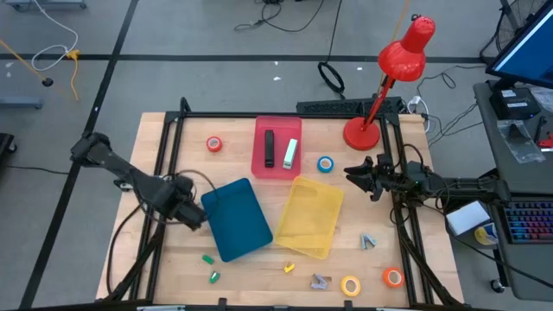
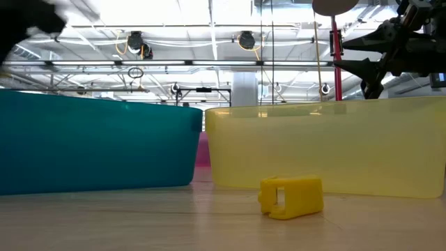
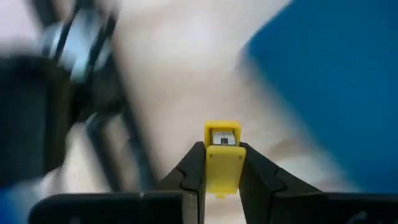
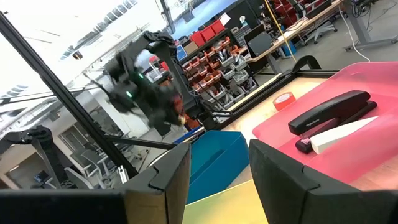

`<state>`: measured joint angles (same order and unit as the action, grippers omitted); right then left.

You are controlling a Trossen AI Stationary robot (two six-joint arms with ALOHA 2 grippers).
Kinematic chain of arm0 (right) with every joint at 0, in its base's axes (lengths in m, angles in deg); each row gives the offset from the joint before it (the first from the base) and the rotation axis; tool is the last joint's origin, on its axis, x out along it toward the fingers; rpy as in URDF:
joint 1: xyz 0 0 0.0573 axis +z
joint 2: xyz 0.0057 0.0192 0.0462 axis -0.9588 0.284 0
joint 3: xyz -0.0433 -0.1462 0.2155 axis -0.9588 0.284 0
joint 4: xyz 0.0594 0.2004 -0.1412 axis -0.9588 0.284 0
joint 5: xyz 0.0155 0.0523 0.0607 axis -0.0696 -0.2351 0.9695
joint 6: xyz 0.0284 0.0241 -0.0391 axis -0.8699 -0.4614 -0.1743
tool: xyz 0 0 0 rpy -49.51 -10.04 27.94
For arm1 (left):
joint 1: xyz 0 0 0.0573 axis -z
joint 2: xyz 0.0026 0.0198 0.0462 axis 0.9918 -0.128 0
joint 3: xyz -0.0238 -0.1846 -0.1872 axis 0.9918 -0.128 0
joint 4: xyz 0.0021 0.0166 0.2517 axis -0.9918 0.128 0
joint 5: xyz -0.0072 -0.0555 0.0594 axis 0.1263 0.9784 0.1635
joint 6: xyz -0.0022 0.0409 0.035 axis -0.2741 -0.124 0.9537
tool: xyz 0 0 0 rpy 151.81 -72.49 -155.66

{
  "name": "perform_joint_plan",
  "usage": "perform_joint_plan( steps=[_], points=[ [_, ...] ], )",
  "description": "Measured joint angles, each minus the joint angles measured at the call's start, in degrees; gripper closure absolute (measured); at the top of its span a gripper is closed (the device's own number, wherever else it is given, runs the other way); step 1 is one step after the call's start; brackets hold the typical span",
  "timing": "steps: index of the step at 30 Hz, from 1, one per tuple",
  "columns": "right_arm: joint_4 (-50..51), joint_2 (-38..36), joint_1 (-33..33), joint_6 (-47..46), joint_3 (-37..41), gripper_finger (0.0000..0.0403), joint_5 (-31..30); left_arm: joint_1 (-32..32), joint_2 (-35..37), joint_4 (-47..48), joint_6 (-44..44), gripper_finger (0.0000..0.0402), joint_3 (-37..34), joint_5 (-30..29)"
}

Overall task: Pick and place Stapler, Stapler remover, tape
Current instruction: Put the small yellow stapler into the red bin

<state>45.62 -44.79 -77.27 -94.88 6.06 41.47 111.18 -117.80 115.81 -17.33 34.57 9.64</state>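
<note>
Although the left gripper (image 3: 222,177) has its fingers closed on a small yellow staple remover (image 3: 222,158), it pinches only the lower part, so a quick swing could let the piece twist or slip out beside the blue tray (image 1: 238,218). The right gripper (image 1: 361,175) waits with fingers apart near the blue tape roll (image 1: 325,164). The black stapler (image 1: 270,149) lies in the pink tray (image 1: 278,168). Only the left wrist view clearly shows the held piece; from above, the gripper hides it.
</note>
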Motion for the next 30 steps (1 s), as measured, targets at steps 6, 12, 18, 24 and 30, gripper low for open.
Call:
perform_joint_plan(
  steps=[6, 12, 18, 24, 30],
  points=[
    [0.02, 0.01, 0.00, 0.34, -0.01, 0.0245, 0.00, -6.37, 0.00, -1.16, 4.52, 0.0342, 13.53, -27.72],
    [0.04, 0.01, 0.00, 1.74, 0.01, 0.0245, 0.00, -18.80, -0.02, -20.00, 28.29, 0.0342, 17.30, -35.42],
    [0.30, 0.01, 0.00, 1.98, 0.00, 0.0245, 0.00, -31.65, -6.02, -45.42, 53.23, 0.0342, 17.22, -24.96],
    [0.46, 0.01, 0.00, 1.95, -0.01, 0.0245, 0.03, -40.24, -17.35, -59.39, 60.31, 0.0342, 17.22, -11.86],
    [0.48, 0.00, 0.00, 1.93, 0.02, 0.0245, 0.20, -45.72, -28.00, -63.86, 56.26, 0.0342, 17.15, -6.33]
  ],
)
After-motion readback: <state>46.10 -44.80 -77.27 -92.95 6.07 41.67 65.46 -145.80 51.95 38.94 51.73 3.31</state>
